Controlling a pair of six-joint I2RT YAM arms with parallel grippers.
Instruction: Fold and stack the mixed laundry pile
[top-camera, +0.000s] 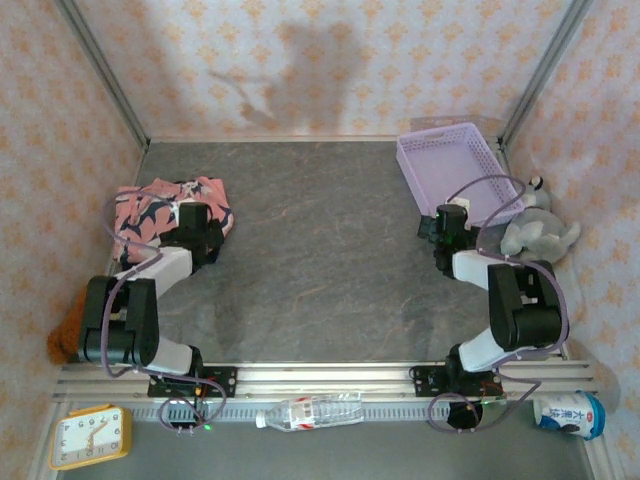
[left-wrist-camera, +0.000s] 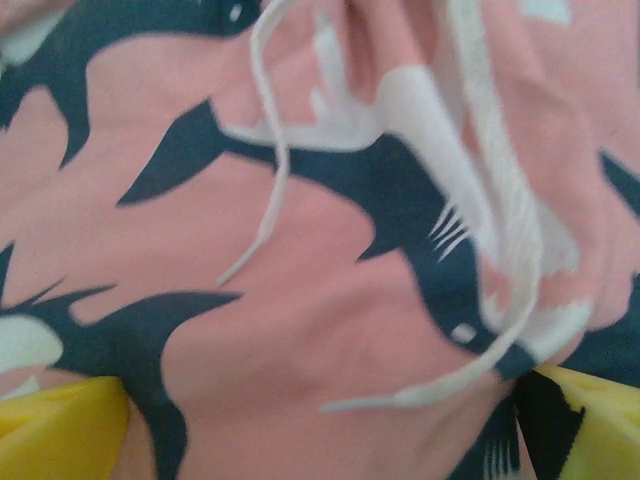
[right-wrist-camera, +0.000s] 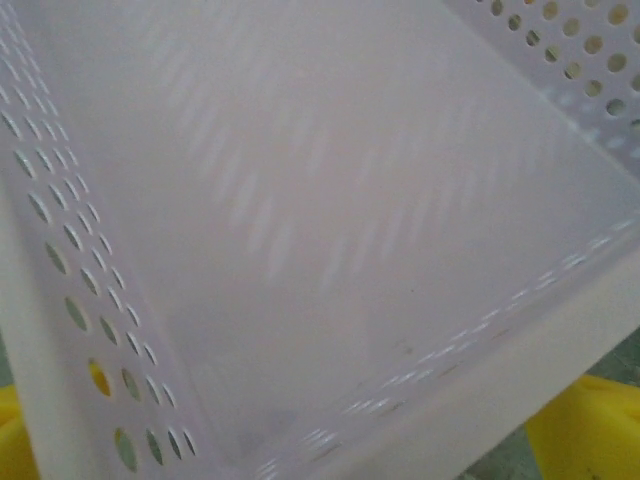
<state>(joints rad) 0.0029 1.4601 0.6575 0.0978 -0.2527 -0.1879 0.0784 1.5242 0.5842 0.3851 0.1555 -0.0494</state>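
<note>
Currently salmon-pink shark-print cloth (top-camera: 165, 205) lies bunched at left side of table (top-camera: 320, 260), white drawstring (left-wrist-camera: 270, 150) loose across it. Left gripper (top-camera: 203, 225) is low over the cloth, yellow fingertips (left-wrist-camera: 60, 430) spread wide, nothing pinched. Right gripper (top-camera: 447, 218) likewise released, at near wall of lavender basket (top-camera: 412, 165); grey plush toy (top-camera: 540, 235) just beside.

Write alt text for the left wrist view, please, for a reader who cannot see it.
Close-up of a rumpled salmon-pink cloth printed with navy-and-white shark shapes, with a white drawstring looping across it. Yellow fingers show at the two bottom corners, with the cloth between them.
</note>
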